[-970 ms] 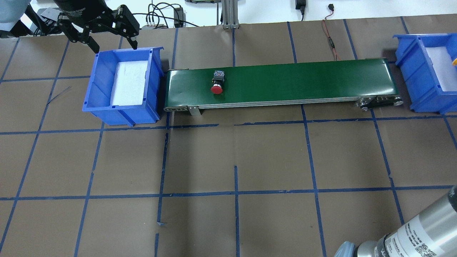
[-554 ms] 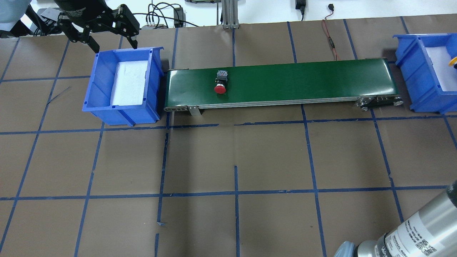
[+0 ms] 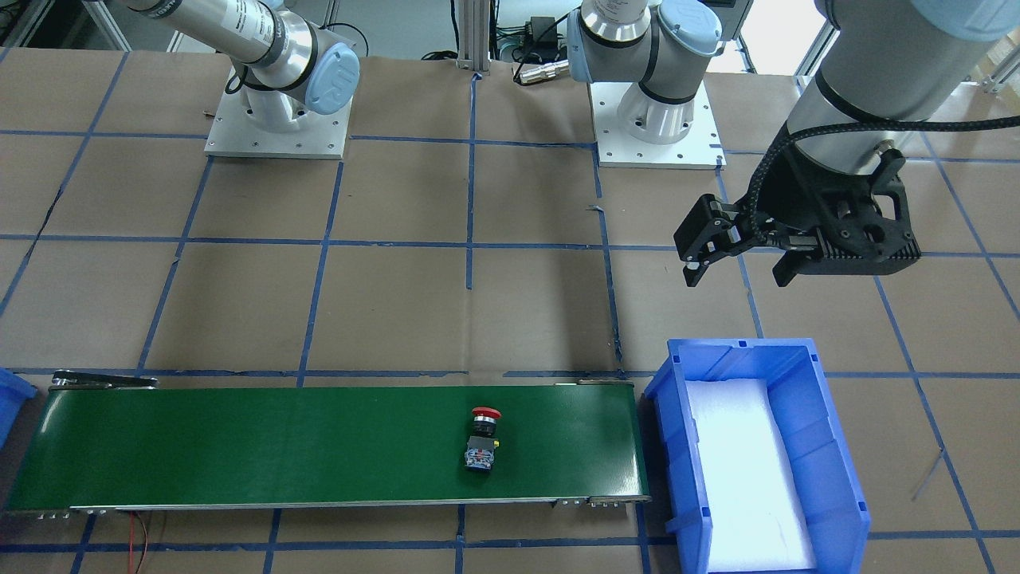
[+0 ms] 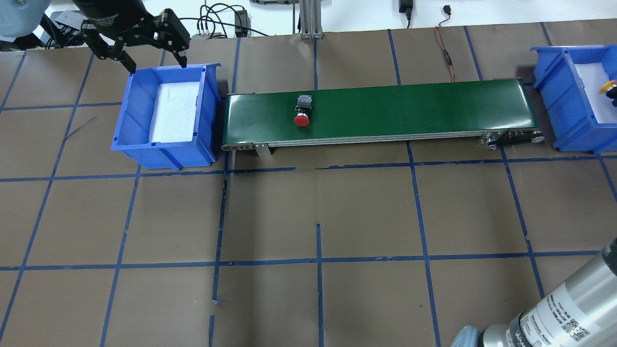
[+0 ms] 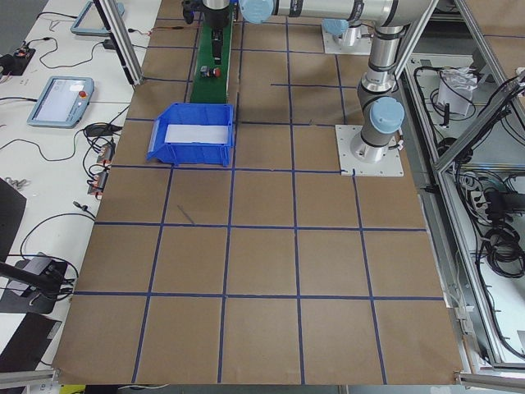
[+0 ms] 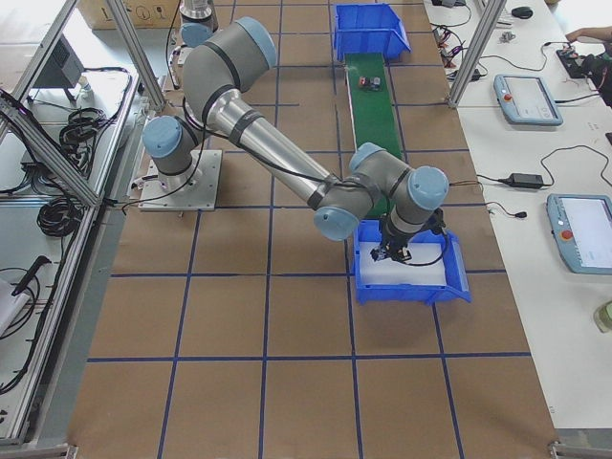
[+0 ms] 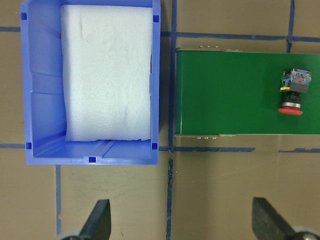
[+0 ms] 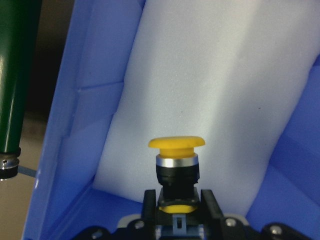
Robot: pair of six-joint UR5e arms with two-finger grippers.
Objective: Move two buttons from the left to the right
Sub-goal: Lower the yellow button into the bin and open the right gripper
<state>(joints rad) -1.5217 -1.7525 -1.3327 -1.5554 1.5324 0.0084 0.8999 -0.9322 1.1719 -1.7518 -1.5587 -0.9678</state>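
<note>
While red button [image 4: 302, 113] lies on glossy belt [image 4: 409, 108] | right pincer [image 8: 177, 202] clasps yellow-domed button [image 8: 176, 144]

Left free, right loaded
Fingers spread wide on left black two-finger gripper [image 4: 157, 63], pointing down; right black gripper [image 8: 178, 201] pinches yellow-capped push-button switch [image 8: 176, 145].

- Your light is bright and even, coming from above; shadows on the brown paper table cover [image 4: 308, 212] are short and soft.
- The white foam pad [image 3: 741, 478] in the blue plastic bin [image 3: 833, 478] is overexposed in your front-facing view.
- The long green conveyor belt [image 4: 409, 103] carries a mild sheen.
- Your right wrist view shows the yellow-capped push-button [image 8: 176, 144] sharp; the belt at its left edge looks soft.
</note>
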